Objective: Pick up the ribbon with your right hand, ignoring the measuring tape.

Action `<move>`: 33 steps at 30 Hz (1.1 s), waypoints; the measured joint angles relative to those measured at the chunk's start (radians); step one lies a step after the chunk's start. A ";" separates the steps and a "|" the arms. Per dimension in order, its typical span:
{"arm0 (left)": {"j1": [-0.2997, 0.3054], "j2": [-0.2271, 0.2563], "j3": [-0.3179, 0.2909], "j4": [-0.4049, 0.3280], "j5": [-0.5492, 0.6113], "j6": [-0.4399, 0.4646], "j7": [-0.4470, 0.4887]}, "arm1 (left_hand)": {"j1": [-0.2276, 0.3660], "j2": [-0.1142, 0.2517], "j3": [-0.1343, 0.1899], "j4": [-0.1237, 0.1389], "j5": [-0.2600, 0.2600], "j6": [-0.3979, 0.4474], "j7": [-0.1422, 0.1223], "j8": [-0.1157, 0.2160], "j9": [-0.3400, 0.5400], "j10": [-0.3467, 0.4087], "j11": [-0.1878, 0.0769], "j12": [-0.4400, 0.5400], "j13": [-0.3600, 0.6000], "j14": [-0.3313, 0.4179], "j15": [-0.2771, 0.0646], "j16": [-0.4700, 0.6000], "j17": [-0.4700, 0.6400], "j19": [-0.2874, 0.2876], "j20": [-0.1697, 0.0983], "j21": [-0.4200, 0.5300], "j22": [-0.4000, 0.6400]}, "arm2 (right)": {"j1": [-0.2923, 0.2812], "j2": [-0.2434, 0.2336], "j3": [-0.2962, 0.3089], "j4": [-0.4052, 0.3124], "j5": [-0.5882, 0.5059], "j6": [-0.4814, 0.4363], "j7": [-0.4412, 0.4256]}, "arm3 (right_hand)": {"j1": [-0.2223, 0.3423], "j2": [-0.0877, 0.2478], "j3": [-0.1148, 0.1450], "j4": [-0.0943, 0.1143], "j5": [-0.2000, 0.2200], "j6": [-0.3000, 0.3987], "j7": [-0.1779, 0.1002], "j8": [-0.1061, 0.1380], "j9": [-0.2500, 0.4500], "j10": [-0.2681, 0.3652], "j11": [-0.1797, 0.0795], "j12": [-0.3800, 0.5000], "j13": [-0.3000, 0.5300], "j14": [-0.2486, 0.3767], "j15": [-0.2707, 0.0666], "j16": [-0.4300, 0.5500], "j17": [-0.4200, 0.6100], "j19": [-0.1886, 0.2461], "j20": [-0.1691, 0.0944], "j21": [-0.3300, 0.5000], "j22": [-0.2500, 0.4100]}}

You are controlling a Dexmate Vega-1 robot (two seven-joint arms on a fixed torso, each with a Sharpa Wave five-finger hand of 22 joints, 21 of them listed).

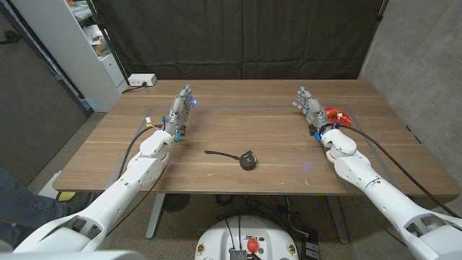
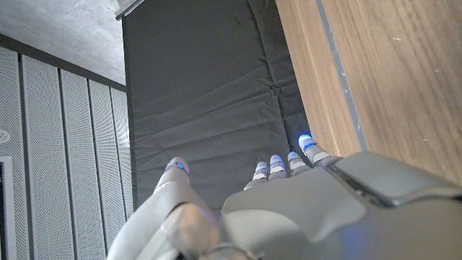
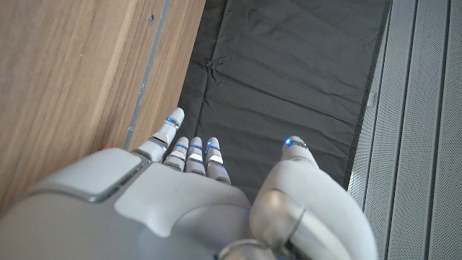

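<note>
A: Status, right hand?

B: Right hand (image 1: 310, 102) is at the far right part of the wooden table (image 1: 216, 180), fingers extended and slightly spread, holding nothing. Right wrist view confirms: fingers (image 3: 189, 153) straight, thumb apart, pointing toward the black curtain (image 1: 245, 36) past the table's far edge.

A: Ribbon pos.?

B: Red ribbon (image 1: 336, 116) lies on the table just beside the right hand, on its outer side, next to the wrist. Contact btwn hand and ribbon: cannot tell from head view.

A: Measuring tape?

B: Black measuring tape (image 1: 246, 159) sits near table centre, toward the near edge, btwn both arms. A short dark strap or tape end extends from it toward the robot's left. Well apart from both hands and from the ribbon.

A: Left hand?

B: Left hand (image 1: 182, 105) at far left-centre of the table, fingers extended, empty. Left wrist view: fingertips (image 2: 305, 141) lit blue, aimed at the curtain.

A: Other items?

B: White power strip (image 1: 141, 81) at far left corner. White shelving unit (image 1: 86, 43) beyond the table, left side.
</note>
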 measured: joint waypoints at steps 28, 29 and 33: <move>0.039 -0.158 -0.207 -0.020 0.180 0.092 -0.124 | 0.005 0.005 0.004 -0.004 0.000 0.000 0.000 0.000 0.000 0.000 0.000 0.000 0.000 -0.006 0.006 0.000 0.000 0.000 0.000 -0.012 0.000 | 0.001 0.003 -0.003 -0.001 -0.038 0.056 0.004 | 0.024 0.006 0.012 -0.021 0.000 -0.005 -0.013 0.000 -0.003 0.033 -0.011 0.000 0.000 0.015 -0.015 0.000 -0.011 0.013 0.001 -0.020 0.000; 0.040 -0.163 -0.213 -0.022 0.186 0.094 -0.128 | 0.005 0.005 0.004 -0.004 0.000 0.000 0.000 0.000 0.000 0.000 0.000 0.000 0.000 -0.006 0.006 0.000 0.000 0.000 0.000 -0.012 0.000 | 0.000 0.002 -0.003 -0.003 -0.041 0.059 0.002 | 0.024 0.006 0.012 -0.021 0.000 -0.005 -0.013 0.000 -0.003 0.033 -0.011 0.000 0.000 0.015 -0.015 0.000 -0.012 0.013 0.002 -0.020 0.000; 0.043 -0.170 -0.224 -0.025 0.199 0.100 -0.139 | 0.006 0.006 0.004 -0.004 0.000 0.000 0.000 0.000 0.000 0.000 0.000 0.000 0.000 -0.006 0.006 0.000 0.000 0.000 0.000 -0.016 0.000 | -0.002 0.000 -0.003 -0.008 -0.047 0.064 0.000 | 0.024 0.006 0.012 -0.021 0.000 0.000 -0.018 0.000 -0.003 0.036 -0.015 0.000 0.000 0.018 -0.018 0.000 -0.012 0.013 0.002 -0.021 0.000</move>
